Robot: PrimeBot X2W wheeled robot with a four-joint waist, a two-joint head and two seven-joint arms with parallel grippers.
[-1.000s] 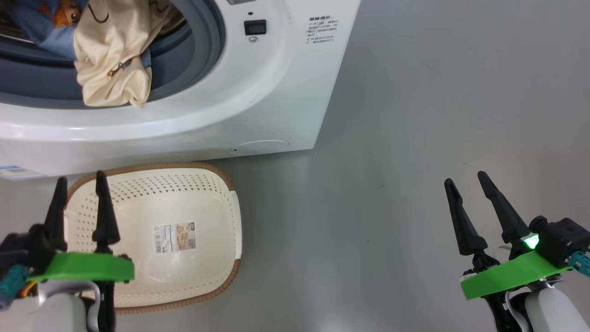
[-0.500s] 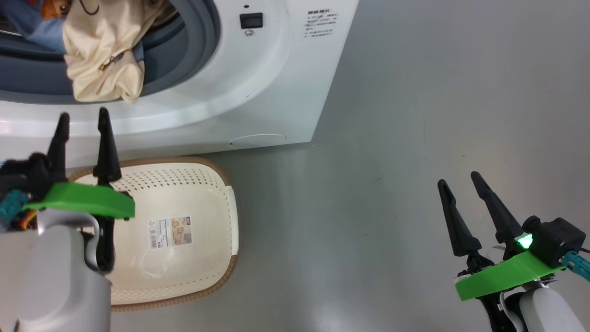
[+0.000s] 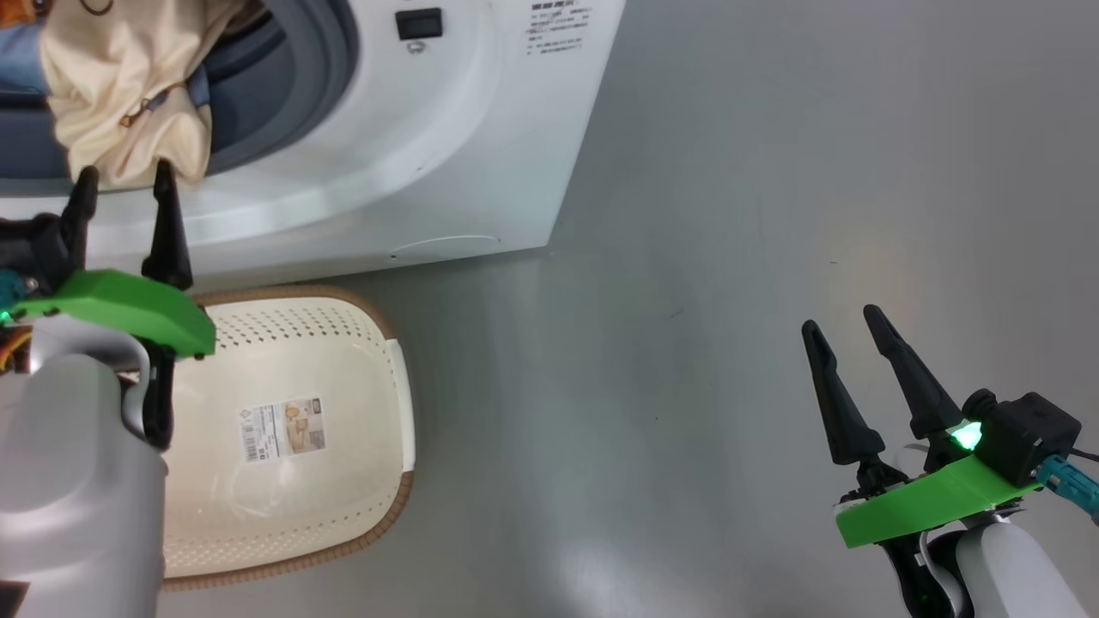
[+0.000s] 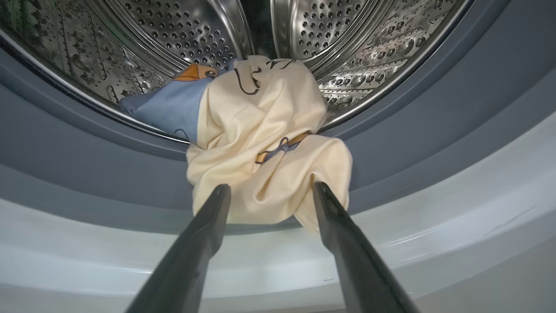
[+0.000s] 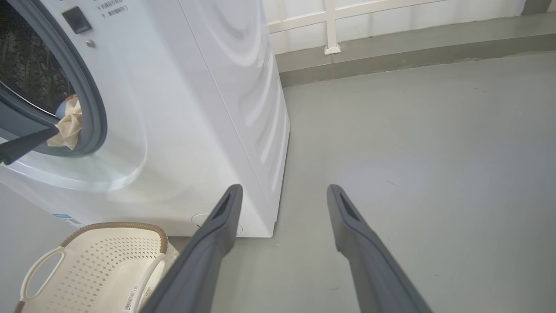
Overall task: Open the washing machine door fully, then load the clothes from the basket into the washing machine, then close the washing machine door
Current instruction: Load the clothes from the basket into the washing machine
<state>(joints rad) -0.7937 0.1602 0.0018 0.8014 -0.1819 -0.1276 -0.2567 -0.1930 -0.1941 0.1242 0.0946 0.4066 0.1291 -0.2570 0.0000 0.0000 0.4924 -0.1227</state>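
The white washing machine (image 3: 446, 154) stands with its opening uncovered; its door is out of view. A cream garment (image 4: 265, 143) hangs out of the steel drum (image 4: 173, 34) over the grey gasket (image 4: 87, 165), and the light blue garment (image 4: 169, 108) lies behind it in the drum. My left gripper (image 4: 269, 189) is open, its tips either side of the cream garment's (image 3: 120, 94) hanging end, just below the gasket. The cream basket (image 3: 343, 386) on the floor holds no clothes. My right gripper (image 3: 841, 322) hangs open over the bare floor, far right.
A sticker (image 3: 283, 427) lies on the basket's floor. Grey floor (image 3: 730, 215) stretches to the machine's right. A low kerb and white wall (image 5: 391, 26) run behind it. The machine's right front corner (image 5: 269, 226) stands well left of my right fingers.
My left gripper has moved from above the basket to the machine's opening, reaching the cream garment's hanging end. The head view has shifted. The right gripper has barely moved.
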